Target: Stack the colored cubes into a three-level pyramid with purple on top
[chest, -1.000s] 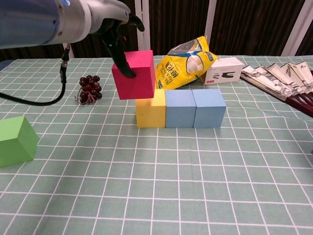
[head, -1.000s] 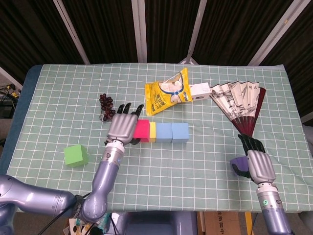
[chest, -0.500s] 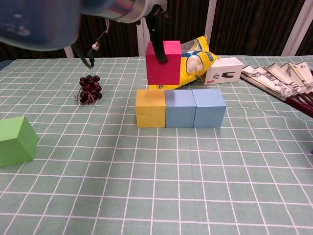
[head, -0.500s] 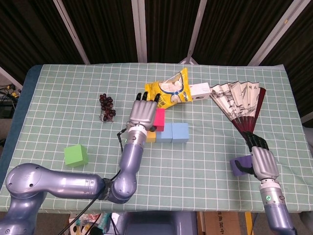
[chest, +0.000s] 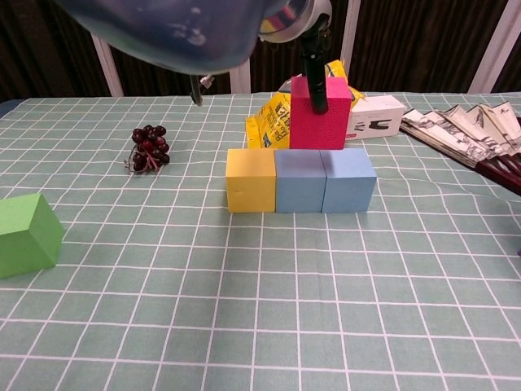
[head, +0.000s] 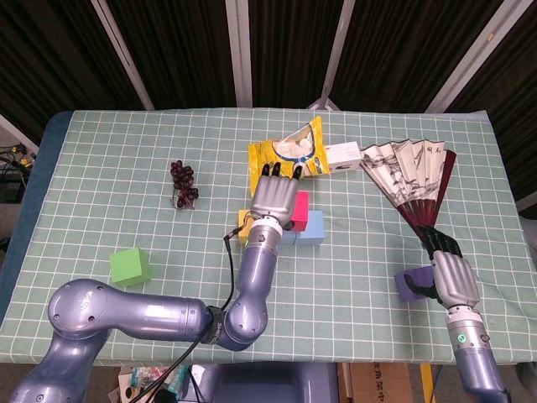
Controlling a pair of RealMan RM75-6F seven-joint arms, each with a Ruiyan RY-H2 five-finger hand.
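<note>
The left hand's fingers (chest: pixel 315 77) clasp the pink cube (chest: pixel 319 114), one dark finger running down its front face in the chest view. Since half a second ago the cube has travelled rightward: it hung above the seam between the yellow cube (chest: pixel 250 179) and the first blue cube (chest: pixel 299 180), and now sits at frame centre over the seam between that cube and the second blue cube (chest: pixel 348 178). It floats just above them. In the head view the left hand (head: pixel 276 198) lies palm-down over the row at centre, fingertips pointing toward the yellow snack bag (head: pixel 287 156), the forearm sweeping down to the lower left.

At the lower right of the head view the right hand (head: pixel 451 275) has not moved, its fingers curled around the purple cube (head: pixel 413 285) on the cloth. The green cube (head: pixel 131 266) sits alone at the left, well apart from the row. Grapes (head: pixel 183 183) lie left of centre; a paper fan (head: pixel 413 180) spreads at the upper right.
</note>
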